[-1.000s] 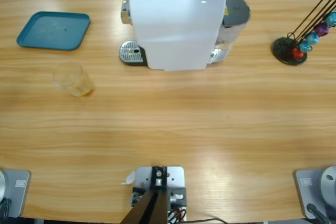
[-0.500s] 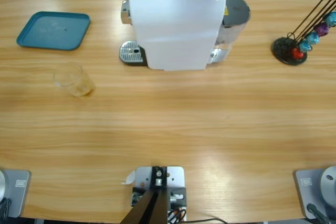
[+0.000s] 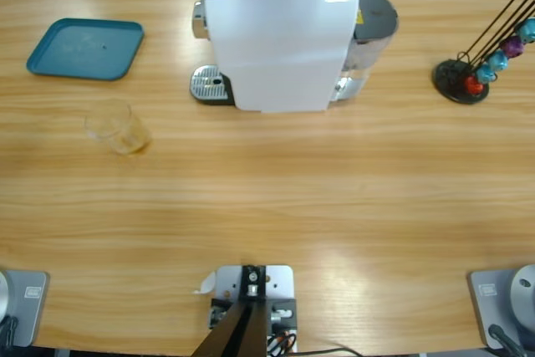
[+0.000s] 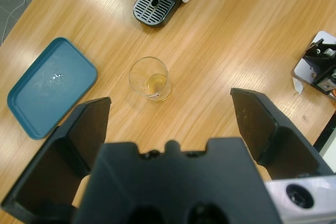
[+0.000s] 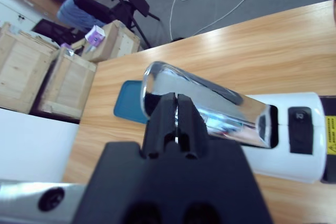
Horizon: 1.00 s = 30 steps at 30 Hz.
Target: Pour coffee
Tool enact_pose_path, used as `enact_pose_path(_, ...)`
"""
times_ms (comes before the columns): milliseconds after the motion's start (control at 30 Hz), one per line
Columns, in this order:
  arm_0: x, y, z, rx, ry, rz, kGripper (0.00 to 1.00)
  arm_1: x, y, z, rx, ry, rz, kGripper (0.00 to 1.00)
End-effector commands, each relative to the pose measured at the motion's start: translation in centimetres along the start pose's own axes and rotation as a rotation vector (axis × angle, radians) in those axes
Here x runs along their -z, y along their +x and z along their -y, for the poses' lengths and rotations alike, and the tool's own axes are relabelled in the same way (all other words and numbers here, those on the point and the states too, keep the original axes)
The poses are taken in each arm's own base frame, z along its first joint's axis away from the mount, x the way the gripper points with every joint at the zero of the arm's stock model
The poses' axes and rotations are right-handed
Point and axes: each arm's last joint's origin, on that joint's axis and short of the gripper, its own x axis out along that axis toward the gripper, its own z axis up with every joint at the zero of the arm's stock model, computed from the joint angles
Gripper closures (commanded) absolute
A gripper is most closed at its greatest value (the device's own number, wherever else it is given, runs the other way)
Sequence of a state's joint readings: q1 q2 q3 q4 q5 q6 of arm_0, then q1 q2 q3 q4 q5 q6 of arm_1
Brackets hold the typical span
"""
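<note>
A clear glass tumbler [image 3: 117, 128] stands on the table left of the white coffee machine [image 3: 280, 39], with a little tan coffee [image 3: 127, 141] in its bottom. From high up, the left wrist view looks down on the tumbler [image 4: 149, 78] and the coffee [image 4: 154, 82]. My left gripper [image 4: 170, 100] is open wide and holds nothing. My right gripper [image 5: 177, 98] is shut, its tips at the chrome lever [image 5: 210, 109] on top of the machine [image 5: 286, 145]. Both arms' bases show in the high view.
A teal tray [image 3: 85, 48] lies at the back left, also in the left wrist view [image 4: 47, 90]. The machine's drip grate [image 3: 209, 85] is bare. A black capsule stand [image 3: 468, 73] with coloured capsules is at the right.
At the machine's top edge a dark part has gone and a silver lever shows a little further left. The tumbler and tray have not moved.
</note>
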State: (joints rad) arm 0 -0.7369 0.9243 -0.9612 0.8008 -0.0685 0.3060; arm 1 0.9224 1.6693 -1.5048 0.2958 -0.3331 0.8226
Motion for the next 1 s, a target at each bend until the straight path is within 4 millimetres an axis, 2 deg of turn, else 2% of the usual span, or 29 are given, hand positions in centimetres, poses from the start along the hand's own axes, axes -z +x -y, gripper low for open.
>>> enact_pose_path(33,0.9,0.0,0.2,0.014,0.0,-0.046,0.0,4.5,6.7,-0.3,0.046,-0.103,-0.12,1.0)
enact_pose_path(200,0.9,-0.1,0.2,0.014,0.002,-0.048,0.0,5.9,8.7,0.0,0.072,-0.117,-0.148,1.0)
enact_pose_path(333,0.9,0.0,0.3,0.017,0.0,-0.049,0.0,7.7,10.2,0.6,0.098,-0.13,-0.186,1.0)
enact_pose_path(533,0.9,0.1,0.3,0.027,0.0,-0.05,0.0,10.9,11.7,2.3,0.14,-0.152,-0.258,1.0)
enact_pose_path(1000,-0.1,0.2,0.0,0.028,0.001,-0.048,0.0,15.7,14.6,4.8,0.207,-0.119,-0.423,1.0)
